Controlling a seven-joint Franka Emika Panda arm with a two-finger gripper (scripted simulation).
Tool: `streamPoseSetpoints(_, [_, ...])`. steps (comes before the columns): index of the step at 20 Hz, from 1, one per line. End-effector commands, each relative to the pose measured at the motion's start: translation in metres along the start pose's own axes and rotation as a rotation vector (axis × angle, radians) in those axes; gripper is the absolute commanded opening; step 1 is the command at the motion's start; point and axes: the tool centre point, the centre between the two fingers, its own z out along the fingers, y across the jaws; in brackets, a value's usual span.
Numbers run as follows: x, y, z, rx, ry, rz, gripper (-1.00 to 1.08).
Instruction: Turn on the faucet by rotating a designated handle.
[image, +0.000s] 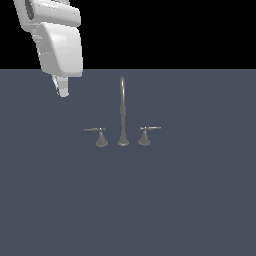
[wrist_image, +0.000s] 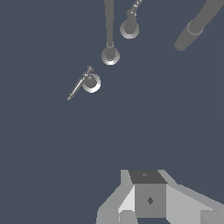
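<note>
The faucet (image: 122, 112) stands on the dark grey floor, a tall thin gooseneck spout with a lever handle on each side. The handle (image: 100, 135) with its thin arm pointing to the exterior view's left sits left of the spout. The mirrored handle (image: 145, 135) sits right of it. My gripper (image: 63, 91) hangs high at the exterior view's upper left, well apart from the handle, with the fingers together and empty. In the wrist view the handle (wrist_image: 89, 82), the spout base (wrist_image: 110, 55) and the other handle (wrist_image: 130, 27) lie far beyond my gripper (wrist_image: 148, 192).
The flat dark grey floor (image: 128, 200) spreads all around the faucet. A dark cylindrical piece (wrist_image: 196, 27) shows at the corner of the wrist view; I cannot tell what it is.
</note>
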Motion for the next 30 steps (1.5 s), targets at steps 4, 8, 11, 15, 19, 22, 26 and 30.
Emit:
streamPoseSetpoints(4, [0.010, -0.022, 0.025, 0.003, 0.000, 0.086, -1.00])
streamPoseSetpoints(8, [0.018, -0.037, 0.043, 0.003, 0.002, 0.148, -1.00])
streamPoseSetpoints(11, [0.026, -0.049, 0.057, 0.003, 0.003, 0.197, -1.00])
streamPoseSetpoints(15, [0.038, -0.065, 0.078, 0.003, 0.006, 0.269, -1.00])
streamPoseSetpoints(19, [0.053, -0.082, 0.102, 0.002, 0.009, 0.351, -1.00])
streamPoseSetpoints(22, [0.066, -0.094, 0.119, 0.001, 0.011, 0.412, -1.00])
streamPoseSetpoints(26, [0.082, -0.108, 0.140, 0.001, 0.014, 0.486, -1.00])
streamPoseSetpoints(30, [0.097, -0.118, 0.157, 0.002, 0.015, 0.546, -1.00])
